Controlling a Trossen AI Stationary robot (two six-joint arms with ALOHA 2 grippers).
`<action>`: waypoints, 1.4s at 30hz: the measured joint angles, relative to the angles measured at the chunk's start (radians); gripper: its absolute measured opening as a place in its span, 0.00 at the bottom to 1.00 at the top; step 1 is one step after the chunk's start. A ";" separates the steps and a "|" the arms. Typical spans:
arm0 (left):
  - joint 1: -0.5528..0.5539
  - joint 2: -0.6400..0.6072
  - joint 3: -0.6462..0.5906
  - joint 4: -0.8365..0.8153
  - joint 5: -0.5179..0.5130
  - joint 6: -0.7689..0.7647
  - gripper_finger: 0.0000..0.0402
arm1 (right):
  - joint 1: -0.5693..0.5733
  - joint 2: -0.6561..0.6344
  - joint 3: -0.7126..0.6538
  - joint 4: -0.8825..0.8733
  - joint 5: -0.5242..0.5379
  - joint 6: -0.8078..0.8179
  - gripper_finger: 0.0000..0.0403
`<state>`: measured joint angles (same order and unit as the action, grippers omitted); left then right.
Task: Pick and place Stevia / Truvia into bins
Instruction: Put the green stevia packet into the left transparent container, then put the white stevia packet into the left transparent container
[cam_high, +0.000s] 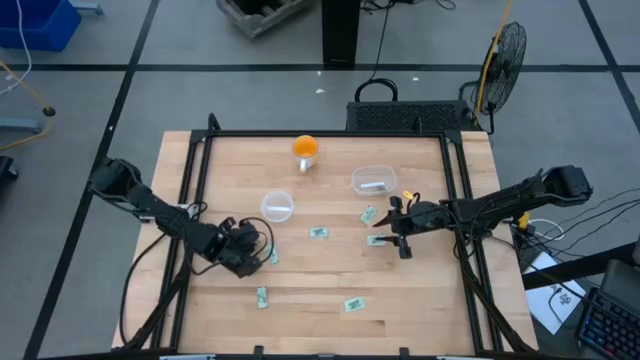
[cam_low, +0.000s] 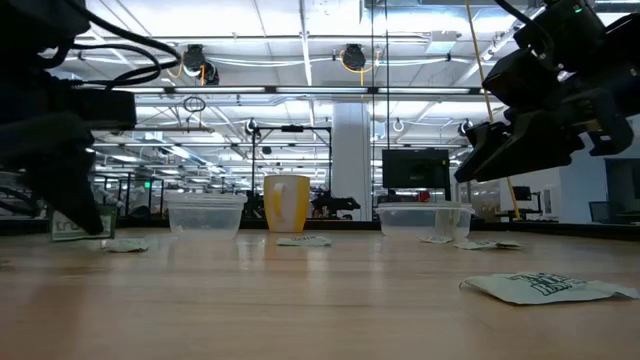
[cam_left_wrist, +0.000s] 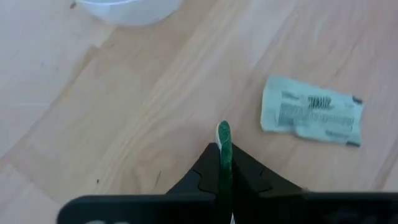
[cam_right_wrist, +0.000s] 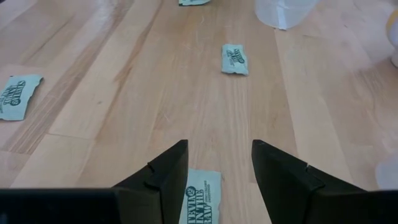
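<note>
The left gripper (cam_high: 250, 245) is seen low over the front-left part of the wooden table (cam_high: 420, 310), fingers pressed together on a green-and-white Stevia sachet (cam_left_wrist: 224, 155) held edge-on; in the left wrist view the sachet's thin edge sticks up between the two dark fingers (cam_left_wrist: 205, 171). Another sachet (cam_left_wrist: 312, 112) lies flat on the wood just ahead of that gripper, and the rim of the round bin (cam_left_wrist: 127, 9) shows farther off. In the high view the round clear bin (cam_high: 277, 206) sits near the table's middle-left, and the rounded-rectangular bin (cam_high: 373, 180) stands to its right with something pale inside. A mug, orange inside, is set behind them, near the back edge. The right gripper (cam_high: 388, 232) hovers over the table's right-centre, fingers spread apart, with a sachet (cam_right_wrist: 202, 202) lying flat on the wood between and just below them, not gripped. More loose sachets are scattered: one near centre (cam_high: 319, 232), one by the rectangular bin (cam_high: 369, 214), two near the front edge (cam_high: 262, 297) (cam_high: 352, 304). In the low view a sachet (cam_low: 540, 287) lies close to the camera at right.
</note>
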<state>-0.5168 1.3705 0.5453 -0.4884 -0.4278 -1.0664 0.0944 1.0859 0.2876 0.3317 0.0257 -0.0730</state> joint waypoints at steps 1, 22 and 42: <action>0.007 0.000 0.000 0.011 0.000 0.001 0.04 | -0.002 0.000 0.000 0.000 0.000 0.000 0.42; 0.303 -0.004 0.003 0.729 -0.234 0.604 0.04 | -0.003 0.000 0.000 0.045 0.000 0.000 0.42; 0.479 -0.011 0.004 0.489 -0.095 0.475 0.05 | -0.003 0.000 0.000 0.042 0.000 0.007 0.42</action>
<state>-0.0376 1.3594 0.5491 0.0009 -0.5230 -0.5913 0.0913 1.0859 0.2874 0.3741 0.0254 -0.0662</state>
